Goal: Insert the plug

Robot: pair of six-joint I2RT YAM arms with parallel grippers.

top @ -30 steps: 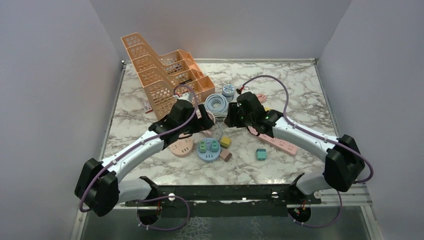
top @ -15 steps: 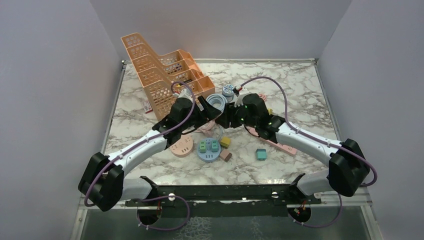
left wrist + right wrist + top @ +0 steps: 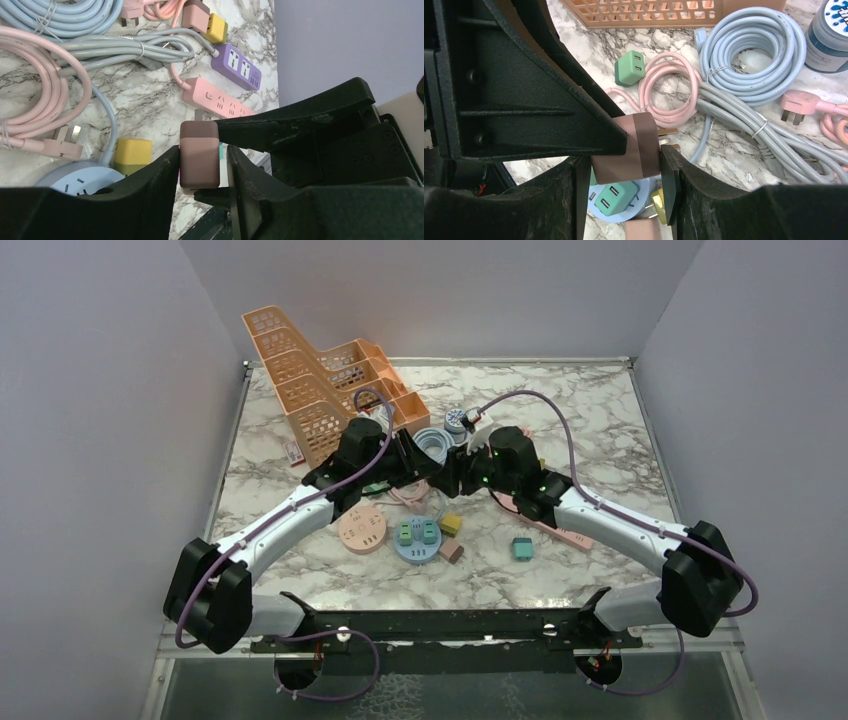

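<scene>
Both arms have swung in toward the middle of the table (image 3: 560,410) since a second ago, and the left gripper (image 3: 203,154), wide then, has drawn its jaws in around the brown plug (image 3: 200,160)

We see the plug held off the table between the two grippers, which meet tip to tip. In the right wrist view the right gripper (image 3: 626,162) grasps it, one finger pressed to each side, with the metal prongs sticking out past one finger. In the left wrist view one left finger (image 3: 167,170) touches the plug and the other stands just beside it with a sliver of gap, so we cannot tell whether that grip is firm

Below the plug lies the round blue socket (image 3: 417,538), with green plugs seated in it. A round pink socket (image 3: 362,528) lies just left of it. A yellow plug (image 3: 132,152) rests beside the blue socket. Farther off lie a pink strip (image 3: 220,100) and a purple strip (image 3: 239,67), and a coiled blue cable (image 3: 749,50) lies near the orange basket (image 3: 320,380)
</scene>
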